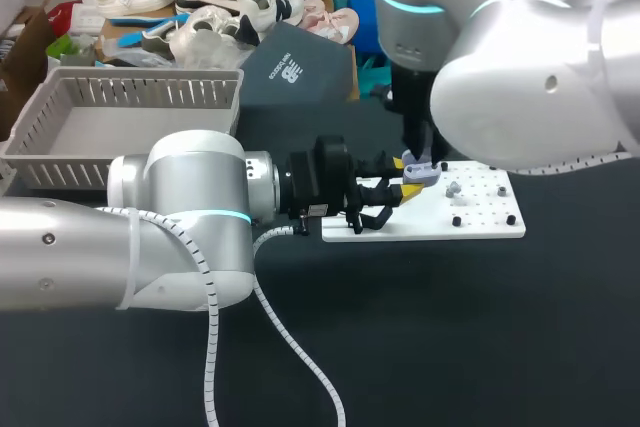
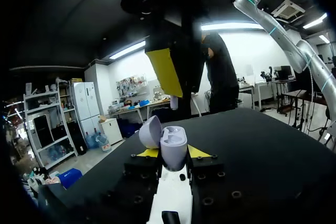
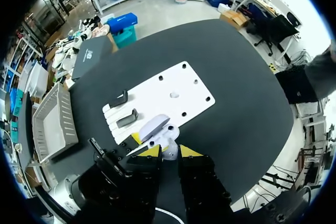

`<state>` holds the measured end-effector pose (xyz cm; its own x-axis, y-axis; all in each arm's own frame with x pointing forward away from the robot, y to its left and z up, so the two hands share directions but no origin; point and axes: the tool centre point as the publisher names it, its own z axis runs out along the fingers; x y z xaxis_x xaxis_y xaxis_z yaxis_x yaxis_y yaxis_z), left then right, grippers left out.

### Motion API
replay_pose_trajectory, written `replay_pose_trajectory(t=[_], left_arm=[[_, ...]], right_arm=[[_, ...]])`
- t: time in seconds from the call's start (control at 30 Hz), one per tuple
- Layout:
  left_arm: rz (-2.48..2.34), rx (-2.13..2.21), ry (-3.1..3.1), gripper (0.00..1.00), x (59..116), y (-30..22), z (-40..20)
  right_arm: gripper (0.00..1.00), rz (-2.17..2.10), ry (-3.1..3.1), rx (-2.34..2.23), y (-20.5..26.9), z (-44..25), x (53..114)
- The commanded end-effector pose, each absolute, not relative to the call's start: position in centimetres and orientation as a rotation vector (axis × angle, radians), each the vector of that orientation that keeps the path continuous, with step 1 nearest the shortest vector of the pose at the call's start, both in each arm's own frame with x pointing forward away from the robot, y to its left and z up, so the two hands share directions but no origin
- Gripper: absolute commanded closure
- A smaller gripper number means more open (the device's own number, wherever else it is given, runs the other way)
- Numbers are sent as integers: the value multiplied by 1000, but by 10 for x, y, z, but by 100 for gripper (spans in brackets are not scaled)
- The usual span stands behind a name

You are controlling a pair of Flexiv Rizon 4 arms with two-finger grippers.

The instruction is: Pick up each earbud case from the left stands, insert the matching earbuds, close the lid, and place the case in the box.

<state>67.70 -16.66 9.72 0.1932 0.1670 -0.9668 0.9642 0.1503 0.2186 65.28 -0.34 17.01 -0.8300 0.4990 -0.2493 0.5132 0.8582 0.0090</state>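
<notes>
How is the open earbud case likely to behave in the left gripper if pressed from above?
The case looks hard, smooth and rounded, so it may slip in the left gripper, which pinches only its lower sides. Its open lid sticks out on a hinge, probably the weakest part.

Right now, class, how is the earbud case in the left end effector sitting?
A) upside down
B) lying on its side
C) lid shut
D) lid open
D: in the left wrist view the earbud case stands upright between the yellow tips of the left end effector, with its lid swung back and the inner wells exposed.
</notes>
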Motion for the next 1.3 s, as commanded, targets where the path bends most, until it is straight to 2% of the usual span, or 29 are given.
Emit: replay_pose_trajectory(t=[0.03,1.3], left_arm=[[-851,1275,1234,100,676,-167,96],[-851,1275,1234,100,676,-167,96]], right_arm=[[100,-81,2781,780,-2,166,652],[100,-61,2797,811,-11,150,659]])
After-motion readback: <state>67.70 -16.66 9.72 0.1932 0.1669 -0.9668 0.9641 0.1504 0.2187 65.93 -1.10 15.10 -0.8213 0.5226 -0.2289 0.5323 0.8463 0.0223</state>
